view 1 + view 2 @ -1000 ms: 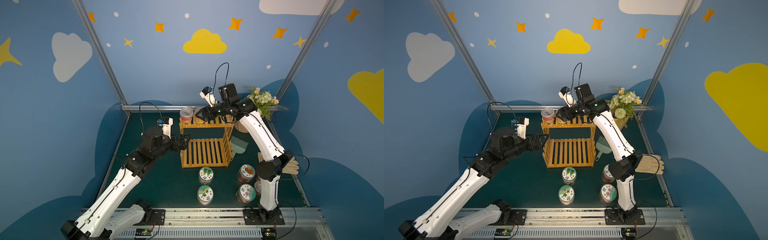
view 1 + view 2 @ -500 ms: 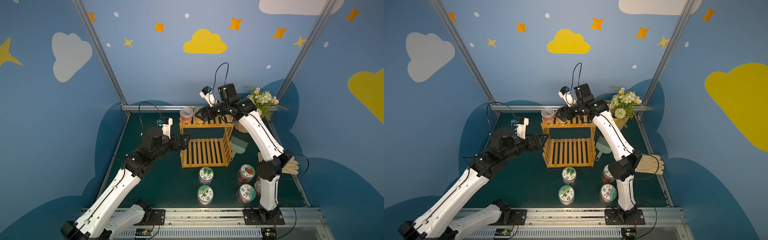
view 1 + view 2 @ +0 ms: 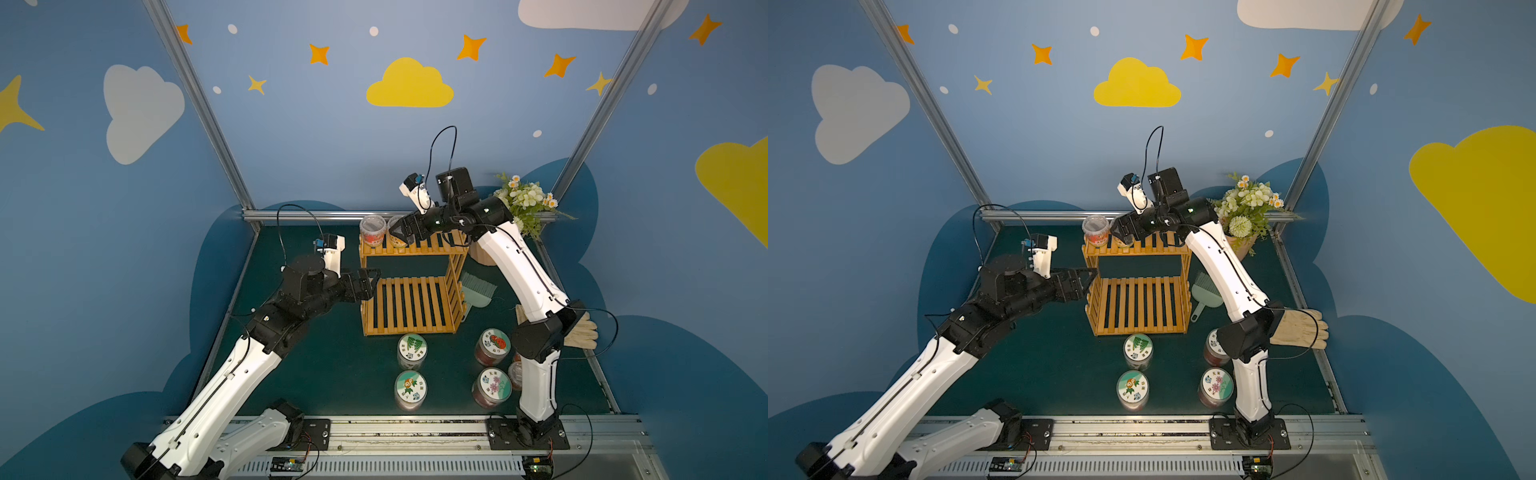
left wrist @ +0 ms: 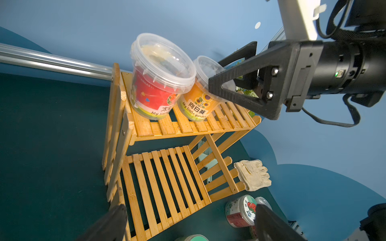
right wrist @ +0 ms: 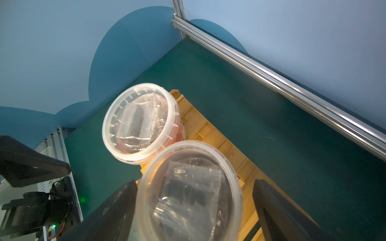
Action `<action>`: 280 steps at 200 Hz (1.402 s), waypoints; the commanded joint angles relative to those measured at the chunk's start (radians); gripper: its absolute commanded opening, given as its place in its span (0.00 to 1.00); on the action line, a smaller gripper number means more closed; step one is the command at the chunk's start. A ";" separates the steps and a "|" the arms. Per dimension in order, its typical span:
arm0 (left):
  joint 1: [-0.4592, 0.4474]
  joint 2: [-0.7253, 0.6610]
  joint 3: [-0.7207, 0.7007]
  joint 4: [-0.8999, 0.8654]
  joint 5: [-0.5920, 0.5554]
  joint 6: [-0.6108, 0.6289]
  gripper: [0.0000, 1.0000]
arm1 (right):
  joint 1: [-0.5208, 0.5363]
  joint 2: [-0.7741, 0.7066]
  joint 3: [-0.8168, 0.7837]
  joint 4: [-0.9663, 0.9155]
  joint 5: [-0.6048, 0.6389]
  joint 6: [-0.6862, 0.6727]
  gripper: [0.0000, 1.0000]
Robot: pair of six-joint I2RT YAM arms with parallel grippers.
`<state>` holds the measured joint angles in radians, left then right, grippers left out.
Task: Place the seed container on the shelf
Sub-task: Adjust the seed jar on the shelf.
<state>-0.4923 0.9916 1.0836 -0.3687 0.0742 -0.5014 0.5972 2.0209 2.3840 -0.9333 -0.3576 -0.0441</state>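
The shelf (image 3: 409, 305) (image 3: 1142, 303) (image 4: 167, 177) is a two-tier wooden slat rack in the middle of the green mat. On its top tier stand a red-labelled tub (image 3: 372, 230) (image 4: 154, 87) (image 5: 142, 123) and, beside it, the orange-labelled seed container (image 3: 394, 232) (image 3: 1123, 241) (image 4: 198, 104) (image 5: 190, 192) with a clear lid. My right gripper (image 3: 402, 232) (image 4: 217, 73) (image 5: 193, 183) is open around the orange container; one finger is close to its rim, and slats show between the other finger and the rim. My left gripper (image 3: 372, 282) (image 3: 1092, 276) (image 4: 190, 208) hangs open and empty beside the shelf's left side.
Several jars with printed lids (image 3: 412, 347) (image 3: 492, 384) stand on the mat in front of the shelf. A green dustpan (image 3: 478, 289) lies right of it, a glove (image 3: 1300, 328) by the right arm's elbow, and a flowerpot (image 3: 525, 203) in the back right corner.
The right gripper's jaws have spread apart around the orange container, which stays on the top tier. Both arms have hardly moved.
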 commanded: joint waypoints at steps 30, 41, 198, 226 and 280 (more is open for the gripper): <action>0.007 -0.012 -0.010 0.000 0.010 0.007 1.00 | -0.005 -0.029 -0.017 0.015 0.030 -0.024 0.93; 0.005 -0.013 -0.007 -0.005 0.012 0.006 1.00 | -0.005 -0.033 -0.019 0.017 0.031 -0.026 0.92; 0.010 -0.002 -0.003 -0.025 0.006 0.004 1.00 | -0.005 -0.036 -0.031 0.027 -0.003 -0.013 0.90; 0.010 -0.002 -0.007 -0.021 0.013 -0.001 1.00 | -0.004 -0.038 -0.039 0.037 -0.013 -0.003 0.83; 0.012 -0.001 -0.005 -0.022 0.018 -0.001 1.00 | -0.004 -0.038 -0.040 0.045 -0.015 -0.009 0.82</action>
<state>-0.4843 0.9916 1.0836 -0.3847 0.0795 -0.5163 0.5972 2.0190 2.3508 -0.9218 -0.3607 -0.0566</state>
